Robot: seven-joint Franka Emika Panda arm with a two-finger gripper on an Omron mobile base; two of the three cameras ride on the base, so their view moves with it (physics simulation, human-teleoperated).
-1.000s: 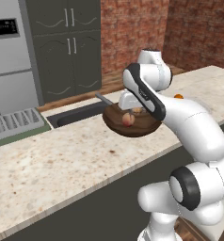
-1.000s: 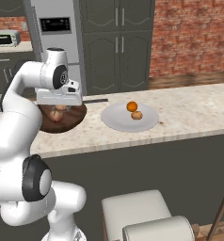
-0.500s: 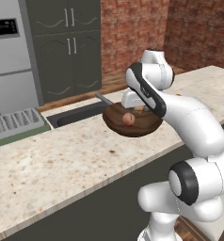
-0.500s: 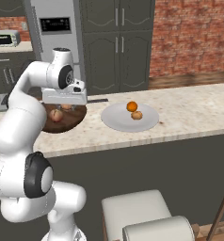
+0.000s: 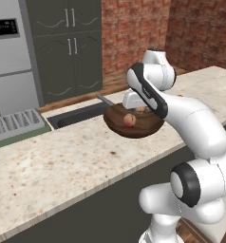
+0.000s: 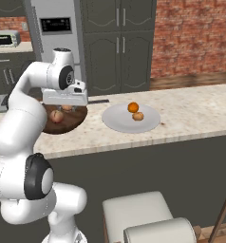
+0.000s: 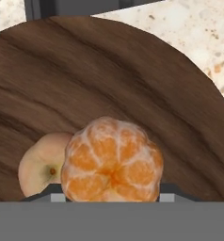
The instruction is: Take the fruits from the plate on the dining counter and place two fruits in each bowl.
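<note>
long dining counter [image 6: 191, 114] of beige speckled stone with a dark grey front, running across both base views. behind it, dark cabinets [image 6: 119, 42], a brick wall [image 6: 191, 38] and a steel fridge [image 5: 10, 57]; toaster oven [image 6: 5, 39] on the back counter at far left of the right base view. dark sink basin [image 5: 79, 115] let into the counter just behind the wooden bowl, with a grey dish rack [image 5: 15, 124] off to its left.

dark brown wooden bowl [image 5: 134, 128] on the counter, directly under the hand. pale plate [image 6: 131, 118] just beside the bowl in the right base view, apart from it, carrying an orange fruit [image 6: 133, 107] and a tan fruit [image 6: 138, 116] touching or nearly touching each other.

white arm bent over the bowl, gripper [image 7: 113, 195] poised low above the bowl's inside. peeled mandarin [image 7: 112, 160] sitting right at the finger tips in the hand view, segments facing the camera; tips mostly hidden behind it, so cannot tell whether clamped on it or already let go, nor how wide the gap is. peach-tan fruit [image 7: 41, 170] lying in the bowl, partly behind the mandarin on its left side; same peach [image 5: 129, 120] plain in the left base view, resting on the bowl's floor.
</note>
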